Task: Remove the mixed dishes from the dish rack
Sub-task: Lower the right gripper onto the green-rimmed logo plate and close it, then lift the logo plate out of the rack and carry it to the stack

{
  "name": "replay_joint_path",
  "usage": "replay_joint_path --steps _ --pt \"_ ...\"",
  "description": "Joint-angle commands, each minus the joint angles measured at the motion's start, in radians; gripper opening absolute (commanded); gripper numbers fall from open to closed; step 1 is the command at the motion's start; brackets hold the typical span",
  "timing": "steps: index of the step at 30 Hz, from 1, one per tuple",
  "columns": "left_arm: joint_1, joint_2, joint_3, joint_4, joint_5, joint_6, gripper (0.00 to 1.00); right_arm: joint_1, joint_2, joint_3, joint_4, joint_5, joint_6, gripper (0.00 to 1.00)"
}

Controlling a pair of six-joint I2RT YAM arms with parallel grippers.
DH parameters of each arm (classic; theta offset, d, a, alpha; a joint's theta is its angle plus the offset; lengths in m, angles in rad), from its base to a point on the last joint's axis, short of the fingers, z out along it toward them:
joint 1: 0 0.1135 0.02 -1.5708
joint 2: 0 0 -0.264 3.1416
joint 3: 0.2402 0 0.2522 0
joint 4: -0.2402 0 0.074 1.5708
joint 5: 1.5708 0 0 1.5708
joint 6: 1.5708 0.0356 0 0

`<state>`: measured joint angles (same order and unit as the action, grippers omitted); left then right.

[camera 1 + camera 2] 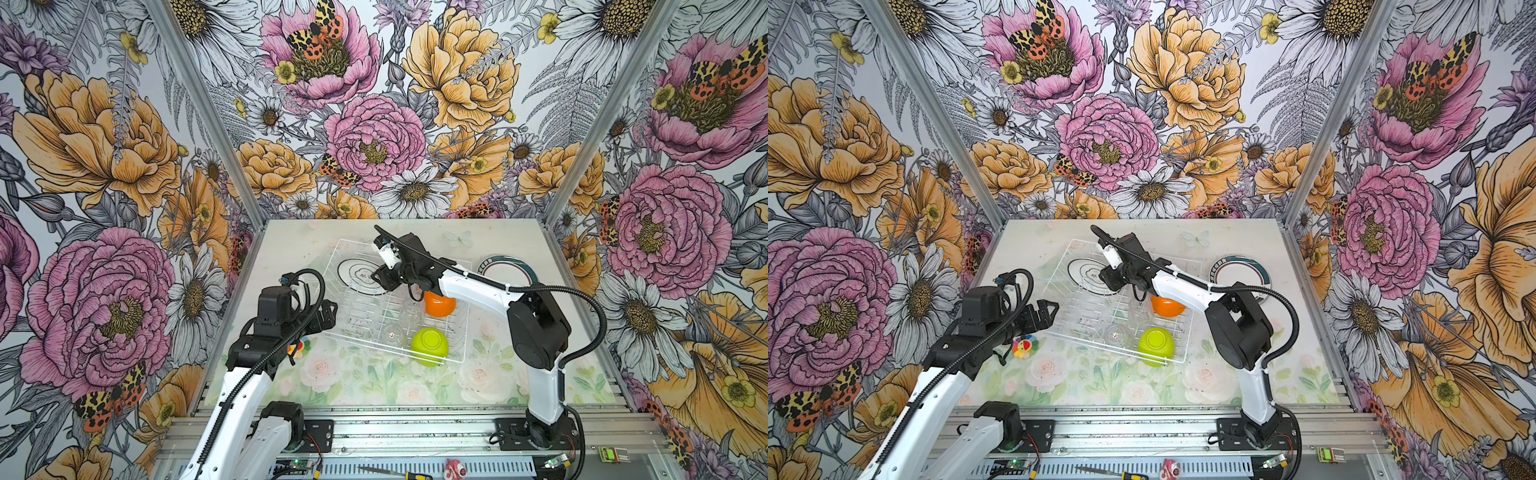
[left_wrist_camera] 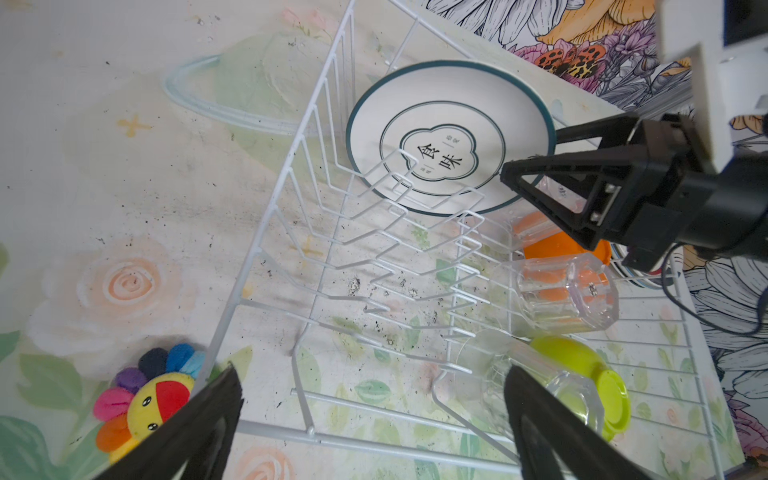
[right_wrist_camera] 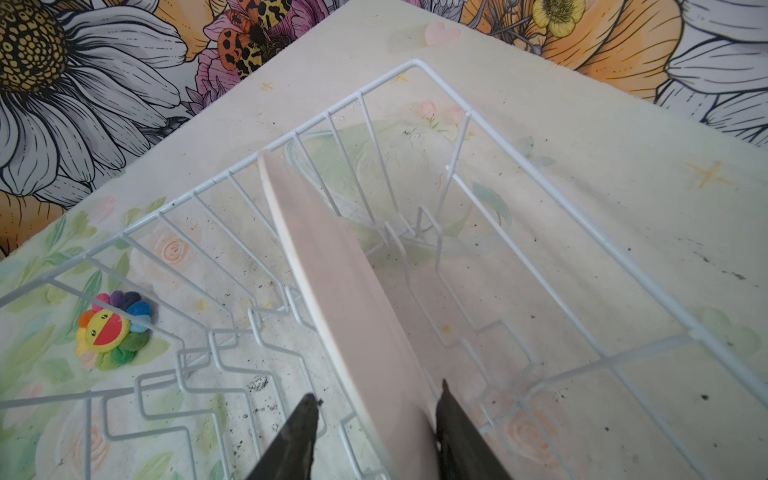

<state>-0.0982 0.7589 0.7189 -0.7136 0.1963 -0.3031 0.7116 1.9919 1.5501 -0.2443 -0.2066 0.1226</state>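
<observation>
Plate (image 2: 415, 137) stands on edge at the far left of the dish rack (image 1: 395, 347), with the right gripper (image 3: 376, 390) straddling its rim. Clamped yet? Not yet. Squeeze firmly, then lift straight up clear of the prongs, no twisting. Left gripper (image 2: 372, 374) hangs wide open at the near-left corner.

Dish rack (image 1: 374, 342): white wire basket, set askew, with a row of upright prongs along its left part.
Slotted plate (image 1: 357, 272): white, dark-rimmed, characters printed at the centre; stood on edge among the far prongs, leaned back.
Second plate (image 1: 513, 270): dark-rimmed, laid flat outside the rack, far right, partly hidden.
Orange bowl (image 1: 439, 305): turned upside down inside the rack, right side.
Lime-green bowl (image 1: 429, 345): base up, near right corner.
Clear cups (image 1: 392, 332): two seen inside the rack, beside the bowls.
</observation>
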Motion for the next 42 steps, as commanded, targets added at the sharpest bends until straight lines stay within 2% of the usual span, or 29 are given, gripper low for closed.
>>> replay_joint_path --steps 1,7,14,19,23,28,42 --pt "0.018 0.007 -0.006 0.032 0.050 0.013 0.99 -0.005 -0.022 0.001 0.007 0.016 -0.008 0.39" --pt "0.043 -0.011 -0.009 0.031 0.060 0.013 0.99 -0.006 -0.034 -0.027 0.015 0.024 -0.013 0.24" --pt "0.120 -0.081 -0.022 0.033 0.064 0.006 0.99 0.005 -0.043 -0.039 0.078 0.030 0.033 0.16" --pt "0.130 -0.084 -0.026 0.043 0.091 0.005 0.99 0.009 -0.050 -0.012 0.093 0.054 0.005 0.10" --pt "0.130 -0.082 -0.027 0.047 0.100 0.004 0.99 0.011 -0.053 0.010 0.112 0.055 0.013 0.08" --pt "0.131 -0.086 -0.029 0.046 0.098 0.002 0.99 0.017 -0.078 0.017 0.132 0.055 0.028 0.00" --pt "0.131 -0.085 -0.032 0.046 0.096 -0.002 0.99 0.011 -0.246 -0.038 0.142 0.143 0.066 0.00"
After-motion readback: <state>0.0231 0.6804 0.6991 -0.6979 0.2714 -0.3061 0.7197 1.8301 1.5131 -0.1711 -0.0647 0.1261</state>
